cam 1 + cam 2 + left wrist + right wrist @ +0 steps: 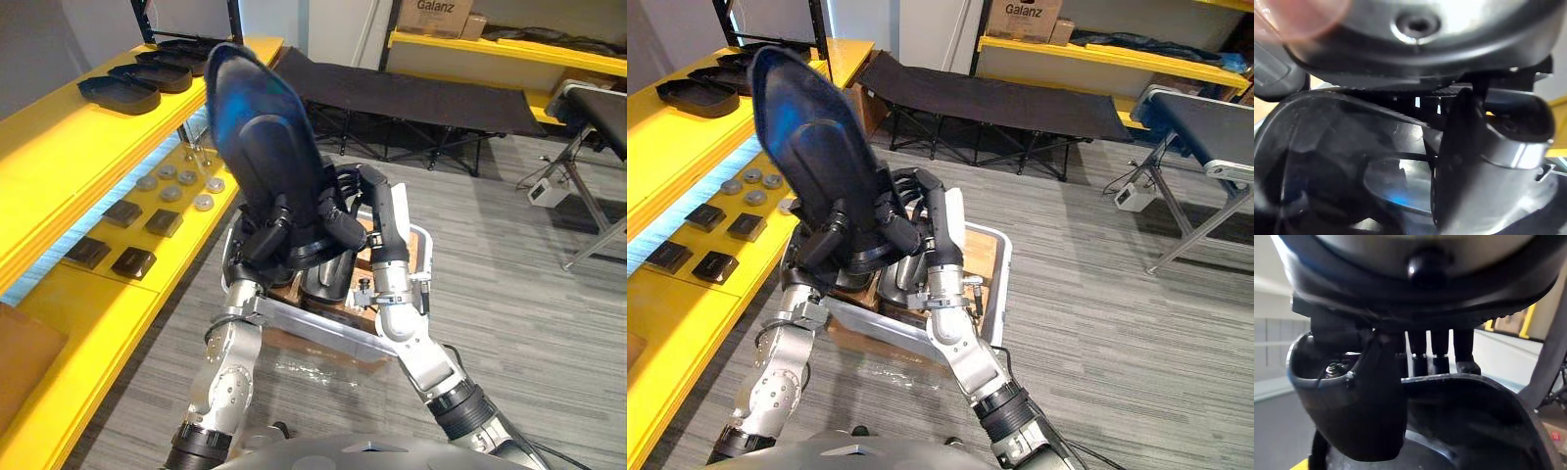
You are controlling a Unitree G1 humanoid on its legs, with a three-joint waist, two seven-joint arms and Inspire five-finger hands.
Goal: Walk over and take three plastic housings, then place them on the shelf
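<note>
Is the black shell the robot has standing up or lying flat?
Standing up, leaning a little: the housing rises above the left hand and right hand, which clasp its lower end.

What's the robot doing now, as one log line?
left hand: shut on plastic housing | right hand: same | plastic housing: held up over bin | yellow shelf: left

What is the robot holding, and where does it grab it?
A black housing, its tip pointing up. The left hand and the right hand both grip it at its lower end.
</note>
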